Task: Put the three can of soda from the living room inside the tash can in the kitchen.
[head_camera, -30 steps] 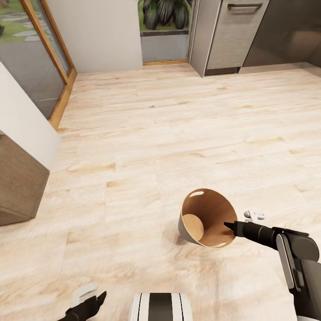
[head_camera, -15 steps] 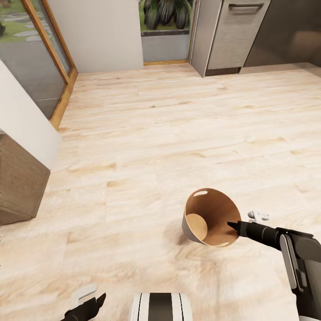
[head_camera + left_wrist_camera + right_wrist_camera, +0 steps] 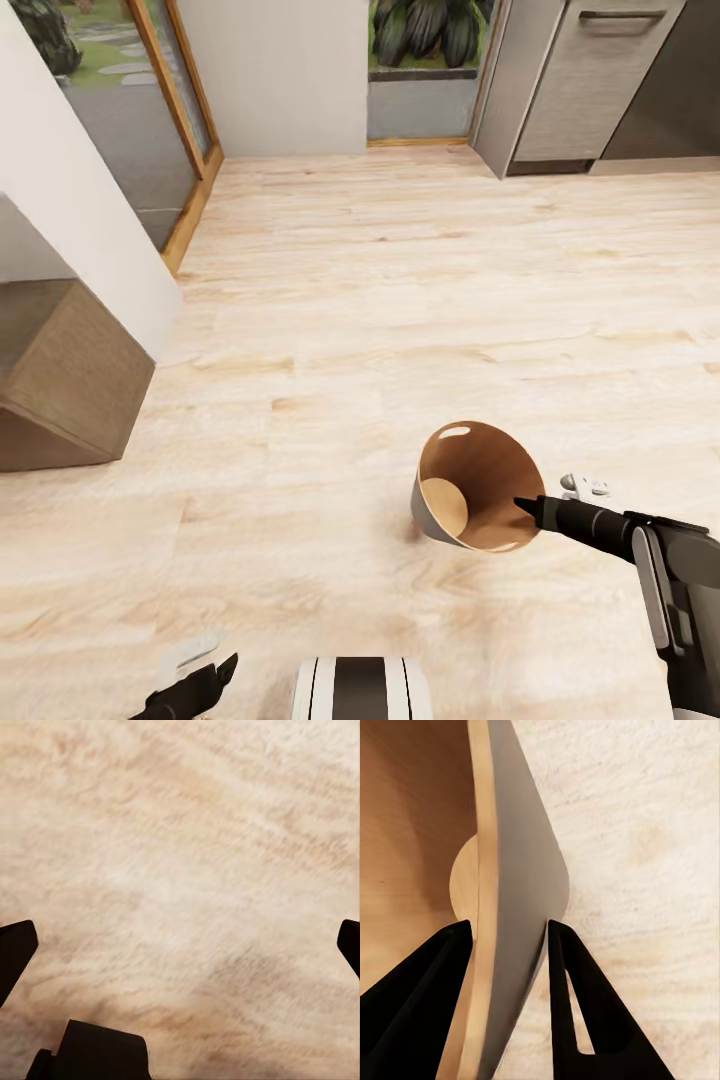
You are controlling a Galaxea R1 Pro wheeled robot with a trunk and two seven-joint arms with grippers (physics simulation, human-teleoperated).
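Note:
The tash can (image 3: 470, 488) hangs tilted just above the wood floor, its grey outside and brown inside facing me; only its bare brown bottom shows inside. My right gripper (image 3: 522, 507) is shut on its rim, one finger inside and one outside. Close up, the right gripper (image 3: 508, 926) pinches the tash can wall (image 3: 521, 870) between black fingers (image 3: 427, 975). My left gripper (image 3: 205, 682) hangs low near the base, and the left gripper (image 3: 184, 937) stands open over bare floor. The cans of soda are out of view.
A brown wooden block (image 3: 70, 385) under a white wall (image 3: 85, 200) stands at the left. A wood-framed glass door (image 3: 185, 130) is at the back left and grey kitchen cabinets (image 3: 590, 80) at the back right. Light wood floor (image 3: 400, 300) stretches between.
The whole view has swung, so the wall, door and cabinets sit further right in the picture. The tash can stays in my right gripper, in nearly the same place.

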